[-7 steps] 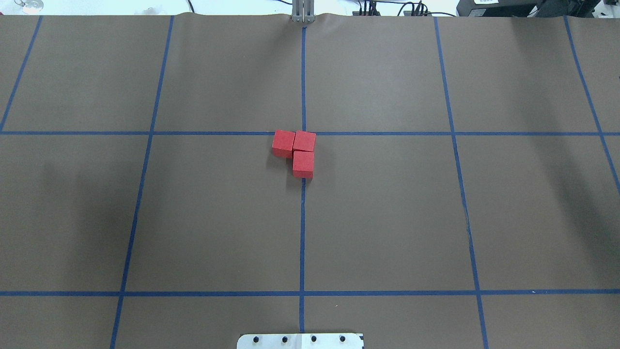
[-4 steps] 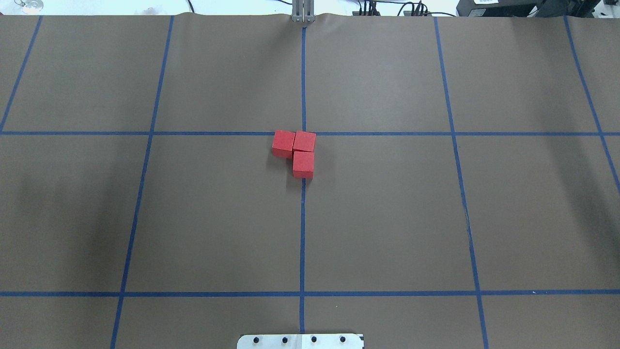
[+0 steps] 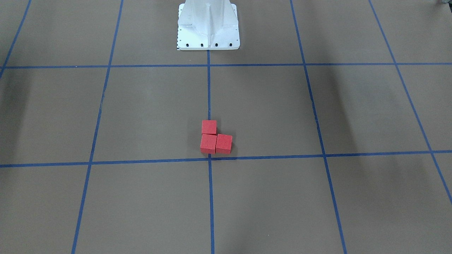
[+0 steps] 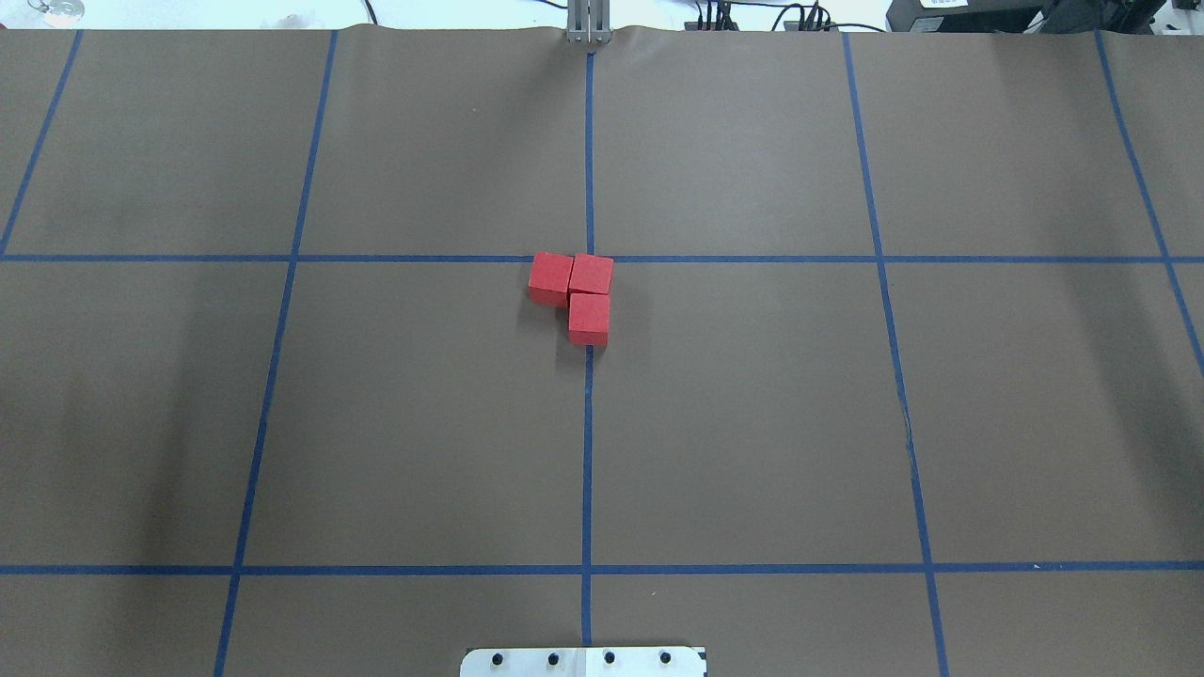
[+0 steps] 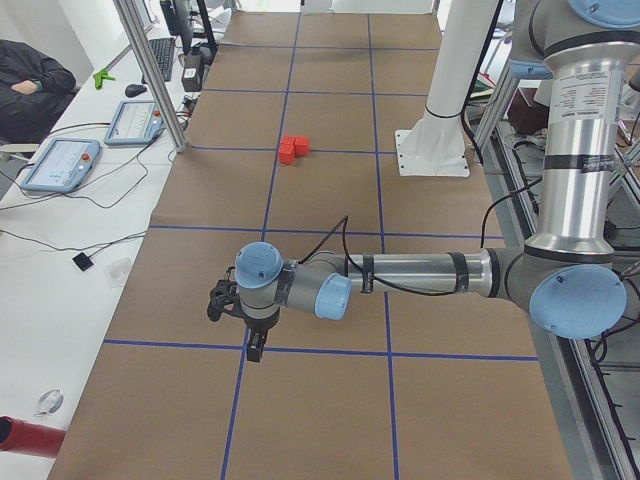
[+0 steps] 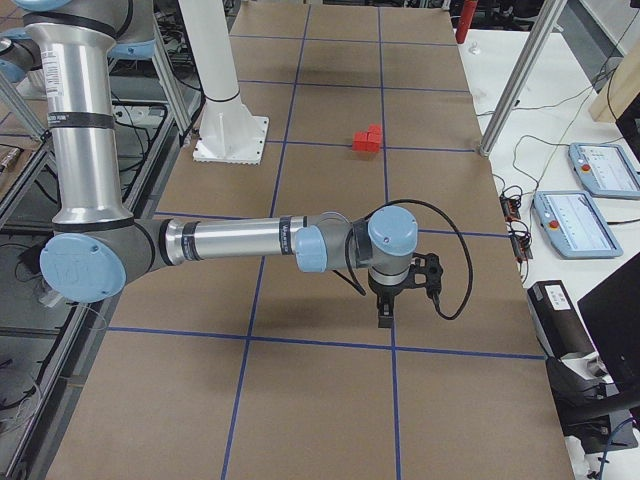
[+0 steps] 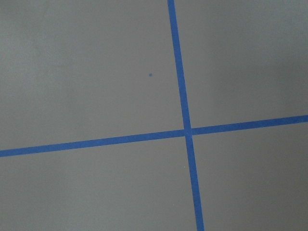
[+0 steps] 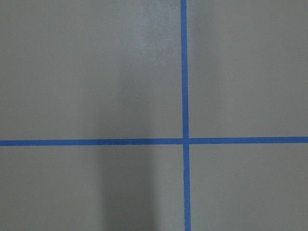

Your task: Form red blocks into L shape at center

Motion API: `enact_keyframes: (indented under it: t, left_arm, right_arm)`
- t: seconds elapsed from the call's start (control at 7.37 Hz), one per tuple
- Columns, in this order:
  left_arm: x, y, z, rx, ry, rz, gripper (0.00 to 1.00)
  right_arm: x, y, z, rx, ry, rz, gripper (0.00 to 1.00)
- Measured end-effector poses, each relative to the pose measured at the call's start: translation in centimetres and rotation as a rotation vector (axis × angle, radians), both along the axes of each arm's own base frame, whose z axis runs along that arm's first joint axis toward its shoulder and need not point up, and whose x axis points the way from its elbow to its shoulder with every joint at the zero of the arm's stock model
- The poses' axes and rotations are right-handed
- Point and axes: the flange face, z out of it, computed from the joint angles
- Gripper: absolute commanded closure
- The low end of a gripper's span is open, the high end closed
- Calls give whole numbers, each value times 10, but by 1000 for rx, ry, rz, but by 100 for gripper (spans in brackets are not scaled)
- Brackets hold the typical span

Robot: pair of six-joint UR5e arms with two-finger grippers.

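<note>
Three red blocks touch each other in an L shape just on the robot's side of the center tape crossing (image 4: 590, 259): one (image 4: 550, 277), one (image 4: 591, 275) and one (image 4: 589, 320). They also show in the front-facing view (image 3: 209, 127), the left view (image 5: 293, 149) and the right view (image 6: 368, 139). My left gripper (image 5: 255, 350) hangs over a tape crossing far from the blocks, seen only from the side; I cannot tell if it is open. My right gripper (image 6: 385, 320) hangs likewise at the other end; I cannot tell its state.
The white robot base plate (image 4: 583, 661) stands at the near table edge. A metal post (image 4: 589, 23) stands at the far edge. Tablets (image 5: 60, 165) and cables lie on the white side table. Both wrist views show only brown paper and tape lines.
The red blocks have not moved. A faint shadow on the left of the surface has drifted further left and faded.
</note>
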Motion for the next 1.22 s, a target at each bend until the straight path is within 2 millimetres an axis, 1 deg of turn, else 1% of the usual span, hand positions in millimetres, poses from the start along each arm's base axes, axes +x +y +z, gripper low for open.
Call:
enact_keyframes:
  t: [0.14, 0.27, 0.41, 0.68, 0.81, 1.22]
  left_arm:
    - [-2, 1, -7, -27, 11, -2, 0]
    - [-4, 5, -18, -52, 23, -6, 0]
    - [-6, 11, -24, -62, 29, -9, 0]
    - [-7, 21, -19, -76, 31, -5, 0]
    - [-7, 24, -16, -71, 29, 5, 0]
    - [-8, 28, -14, -43, 21, 39, 0]
  right_arm:
    - [1, 3, -11, -22, 0, -2, 1]
    - [1, 9, -25, -46, 3, -7, 1]
    - [0, 18, -34, -66, 6, -11, 1]
    - [-1, 36, -24, -83, 4, -14, 1]
    - [-1, 40, -20, -77, 3, -15, 0]
    - [-2, 43, -15, -73, 7, -16, 0]
